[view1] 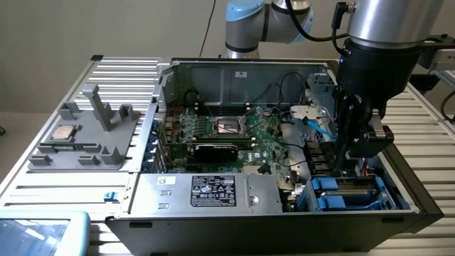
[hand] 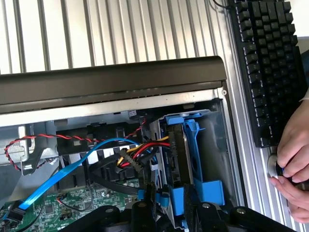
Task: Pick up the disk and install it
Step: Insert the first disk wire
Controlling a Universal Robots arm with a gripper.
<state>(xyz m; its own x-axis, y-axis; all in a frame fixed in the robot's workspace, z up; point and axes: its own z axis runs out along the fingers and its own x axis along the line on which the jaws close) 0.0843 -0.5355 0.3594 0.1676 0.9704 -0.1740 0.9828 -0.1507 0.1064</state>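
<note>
Disk going into the bay

We've got the gripper [view1: 353,160] down in the case [view1: 419,205], jaws part open and empty at the end of the disk [hand: 179,159], which sits in its blue-railed bay; looks nearly seated.

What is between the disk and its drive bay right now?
Nothing visible: the disk with its blue rails already sits down in the bay at the case corner, the gripper right at its near end. Cables lie beside it.
</note>
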